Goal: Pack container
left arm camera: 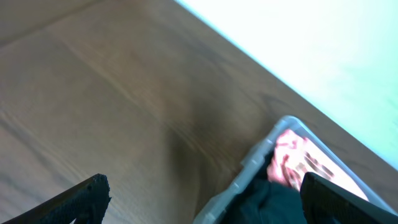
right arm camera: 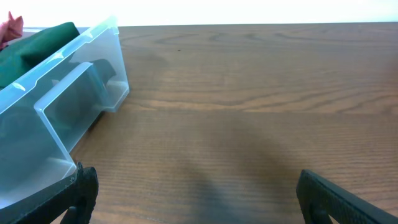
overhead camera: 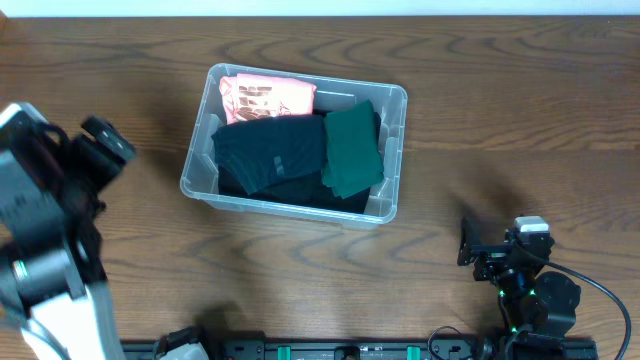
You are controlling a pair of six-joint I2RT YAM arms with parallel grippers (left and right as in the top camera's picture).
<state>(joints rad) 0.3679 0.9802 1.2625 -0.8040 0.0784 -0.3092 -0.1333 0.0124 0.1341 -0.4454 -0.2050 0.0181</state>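
While neither arm carries anything, left gripper point(left arm camera: 204, 190): jaws spread wide, empty, just left of the bin
Right gripper point(right arm camera: 196, 180): jaws wide apart, empty, low at the front right, well apart from the bin
Container point(overhead camera: 290, 205): upright, mid-table point(overhead camera: 480, 120)
Handling: likely light; thin smooth plastic may flex and slip; the rounded rim on a short side looks the best hold
Contents: pink garment point(overhead camera: 266, 97) at back, dark garment point(overhead camera: 270, 155) in the middle, green cloth point(overhead camera: 352, 150) on the right; all soft
Obstruction: none seen; green cloth rides near the rim and may snag
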